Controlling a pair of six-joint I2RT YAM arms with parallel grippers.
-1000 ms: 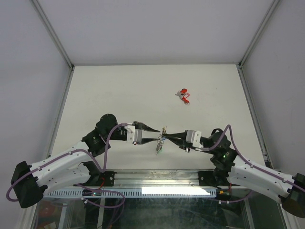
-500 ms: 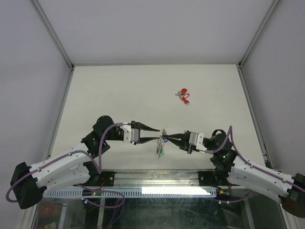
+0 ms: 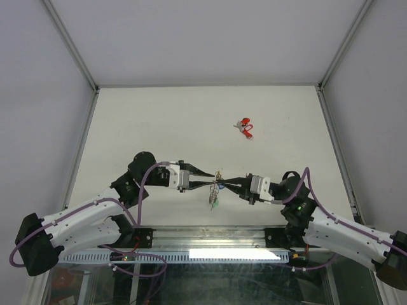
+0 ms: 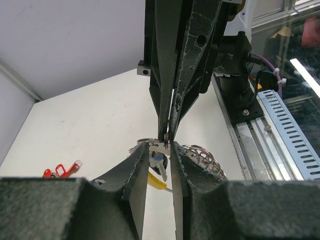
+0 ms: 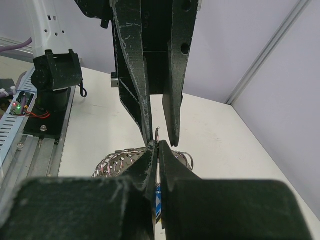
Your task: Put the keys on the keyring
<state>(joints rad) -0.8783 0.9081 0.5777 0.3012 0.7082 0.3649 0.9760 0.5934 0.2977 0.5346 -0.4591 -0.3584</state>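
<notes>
The keyring [image 3: 214, 196] hangs off the table between my two gripper tips; its silvery chain of rings [image 4: 200, 154], its yellow arc [image 4: 158, 182] and a blue-tagged key [image 4: 159, 163] show in the left wrist view. My right gripper [image 3: 220, 184] is shut on a thin metal loop of the keyring [image 5: 157, 132], with the blue tag [image 5: 158, 199] below its fingers. My left gripper [image 3: 213, 179] is open, and its fingers [image 5: 172, 115] straddle that loop and the right gripper's tips [image 4: 167, 135]. A red-tagged key [image 3: 244, 127] lies far off on the table.
The red-tagged key also shows at the left of the left wrist view [image 4: 60, 170]. A metal rail [image 3: 210, 236] runs along the table's near edge under both arms. White walls with metal posts [image 3: 70, 44] enclose the table.
Both grippers shifted only slightly and stay tip to tip at the keyring. The left gripper's fingers edged a little nearer around the right gripper's tips. The red-tagged key has not moved.
</notes>
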